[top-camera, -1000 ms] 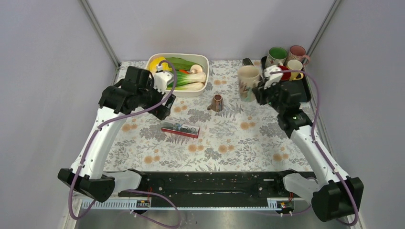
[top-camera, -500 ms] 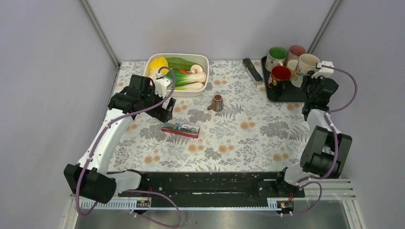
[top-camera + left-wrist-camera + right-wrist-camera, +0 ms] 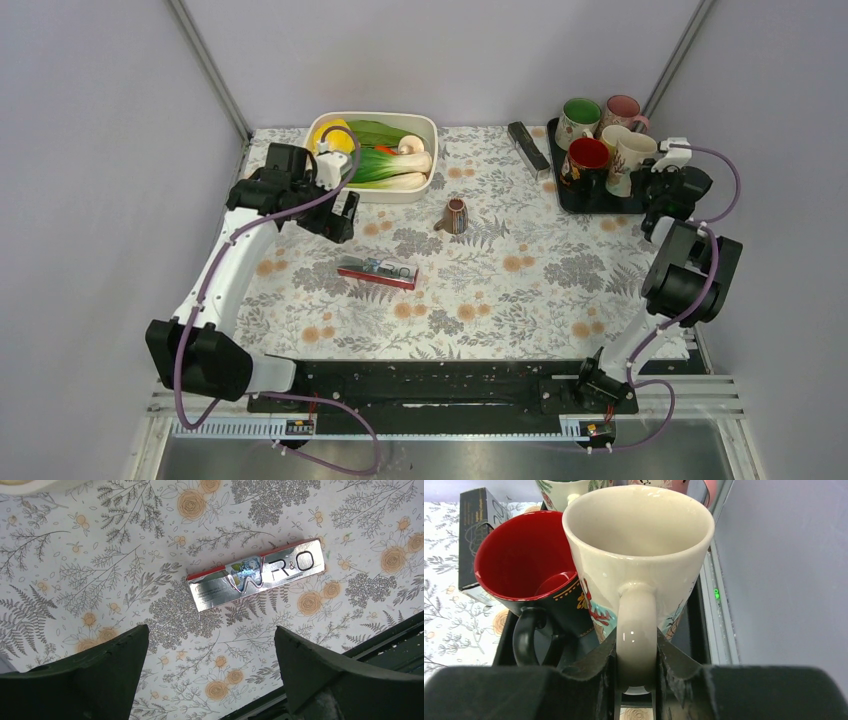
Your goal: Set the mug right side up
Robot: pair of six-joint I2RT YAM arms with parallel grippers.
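Five mugs: glossy ceramic, clustered at the shallow black rectangular tray (image 3: 572,203), at 1 o'clock on the table.
Task mug: the cream ceramic mug (image 3: 639,540), painted red and teal on its side, stands mouth up at the tray's 3 o'clock edge. It is just beside the black mug with a red glazed inside (image 3: 524,560). Whether its base rests on the tray cannot be told.
Right gripper (image 3: 636,650): jaws narrow, clamped on the cream mug's loop handle.
Left gripper (image 3: 210,629): jaws spread wide, holding nothing, above the flat red-and-silver foil pack (image 3: 255,575).
Others: green-lined mug (image 3: 578,114) and pink mug (image 3: 622,110) at the tray's 12 o'clock; matte black oblong box (image 3: 527,143) at its 10 o'clock.
Surface: smooth cloth (image 3: 75,555) printed with grey ferns and orange flowers.
Room: plain pale grey walls (image 3: 450,50).
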